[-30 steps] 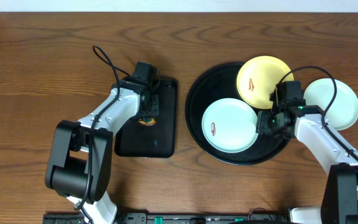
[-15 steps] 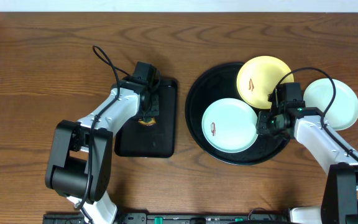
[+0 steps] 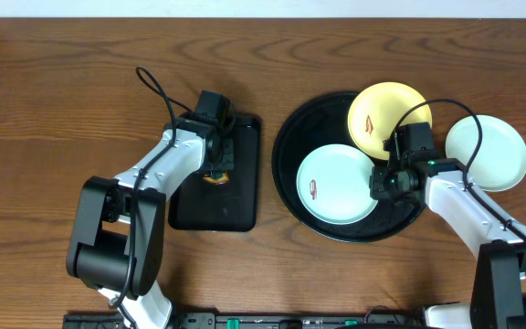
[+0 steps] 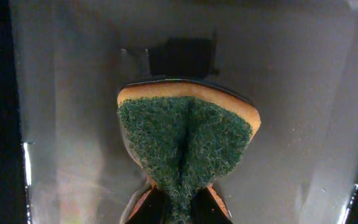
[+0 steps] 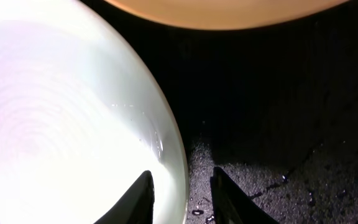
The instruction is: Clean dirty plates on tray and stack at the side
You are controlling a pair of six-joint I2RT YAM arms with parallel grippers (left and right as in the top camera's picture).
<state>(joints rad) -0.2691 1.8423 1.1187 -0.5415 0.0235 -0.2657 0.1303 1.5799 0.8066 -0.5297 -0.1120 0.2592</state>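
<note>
Grabbing step, I think: the right gripper (image 5: 182,193), half open, sits around the rim of the pale mint round plate (image 3: 336,183) on the shiny black round tray (image 3: 286,137). The left gripper (image 4: 169,208) squeezes a green scrubby sponge (image 4: 185,137). Next, pinch tight

Mint plate (image 5: 55,124) cut off left; yellow plate (image 5: 229,9) seemingly blurred.

2 arms (image 3: 163,164) white-shelled; black joints; looping black cables (image 3: 157,90)

The 2 fingers (image 5: 143,198) of the right gripper (image 5: 182,199) sit 1 on each side of the rim of the pale plate (image 5: 55,124). The black tray (image 5: 278,124) is wet. A yellow plate (image 5: 229,11) shows up top.
</note>
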